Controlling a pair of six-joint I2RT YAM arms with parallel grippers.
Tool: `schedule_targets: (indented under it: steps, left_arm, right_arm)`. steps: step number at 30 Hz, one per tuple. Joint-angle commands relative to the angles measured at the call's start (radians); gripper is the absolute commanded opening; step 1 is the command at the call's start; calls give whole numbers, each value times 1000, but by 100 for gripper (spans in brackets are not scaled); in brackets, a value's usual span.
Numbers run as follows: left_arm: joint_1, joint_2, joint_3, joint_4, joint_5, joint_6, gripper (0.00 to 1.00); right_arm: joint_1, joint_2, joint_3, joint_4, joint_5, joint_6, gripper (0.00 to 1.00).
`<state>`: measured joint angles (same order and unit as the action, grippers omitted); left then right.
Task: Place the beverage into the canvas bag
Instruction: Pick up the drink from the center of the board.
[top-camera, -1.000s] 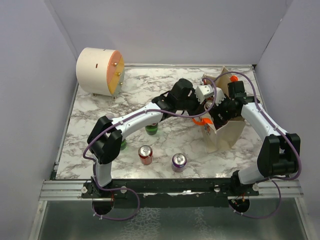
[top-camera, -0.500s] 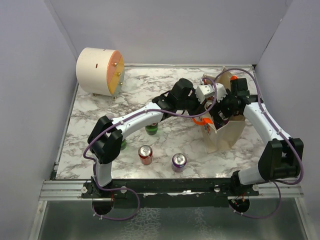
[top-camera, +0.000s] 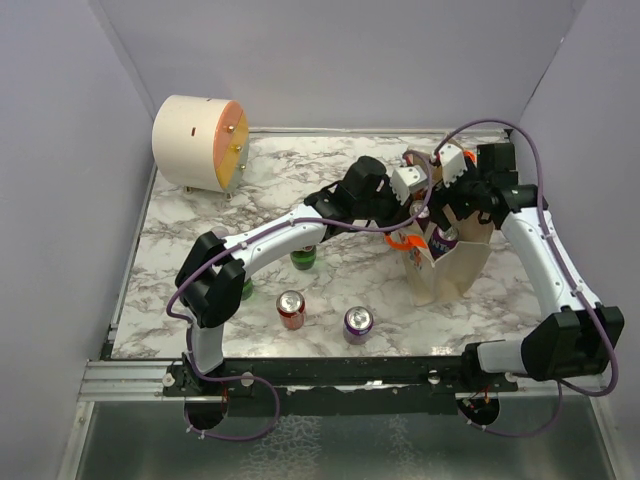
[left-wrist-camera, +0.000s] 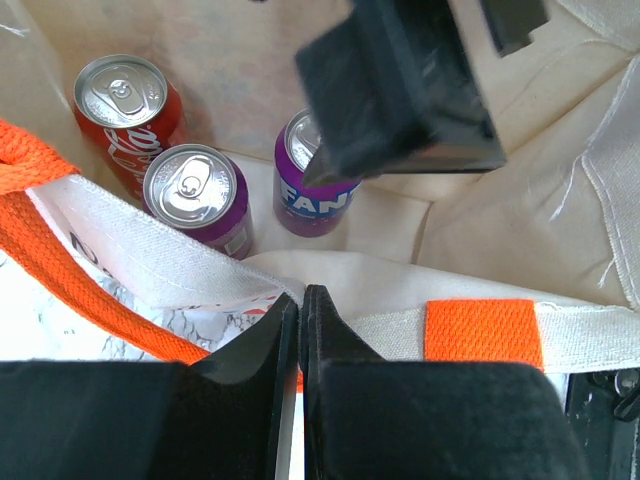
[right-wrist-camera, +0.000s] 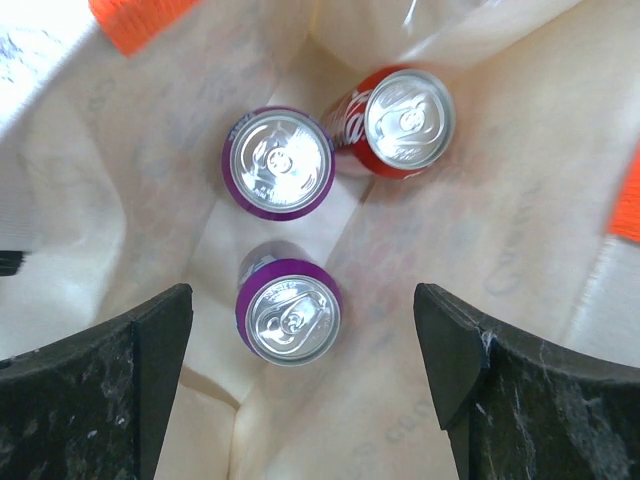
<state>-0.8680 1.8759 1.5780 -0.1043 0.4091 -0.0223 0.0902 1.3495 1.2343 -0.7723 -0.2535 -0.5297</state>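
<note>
purple can (right-wrist-camera: 288, 318) — beneath parted right jaws

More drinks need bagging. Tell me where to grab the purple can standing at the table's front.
Take the purple can across its round side wall just under the rim, coming straight down from above: it stands upright, lid up, apart from the red can.
</note>
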Motion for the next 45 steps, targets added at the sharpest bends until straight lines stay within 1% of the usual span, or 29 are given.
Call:
schedule_targets:
  steps: [1, 6, 10, 17, 21, 26, 30, 34, 37, 41, 45]
  left_arm:
    - [-16, -2, 45, 44, 10, -45, 6]
    - [-16, -2, 42, 58, 10, -73, 6]
    - [-16, -5, 48, 54, -27, -89, 12]
    - [-16, -19, 89, 41, -76, -105, 32]
    - [-16, -48, 105, 25, -110, -87, 50]
    - [-16, -105, 100, -7, -127, -9, 65]
    - [-16, -163, 80, -50, -151, 100, 74]
    - [-16, -235, 47, -111, -194, 225, 79]
    - [-4, -287, 4, -142, -243, 272, 81]
    - [61, -346, -58, -157, -262, 257, 81]
    - [189, -376, -79, -154, -251, 183, 81]
  right_arm:
    - [-4, -53, 80, -25, -5, 55, 90]
    - [-4, -99, 128, -26, 28, 94, 89]
    - [-4, -124, 181, -44, 22, 129, 89]
    - [-4, -181, 221, -81, -44, 139, 89]
    - [-4, -196, 239, -110, -73, 145, 89]
    - [-5, -199, 270, -121, -146, 149, 89]
    - [-4, -190, 279, -125, -200, 137, 89]
    - [-3, -184, 292, -116, -262, 144, 89]
    - [0, -184, 306, -104, -306, 165, 89]
    - [23, -196, 298, -101, -355, 162, 89]
    - [83, -196, 290, -136, -380, 122, 89]
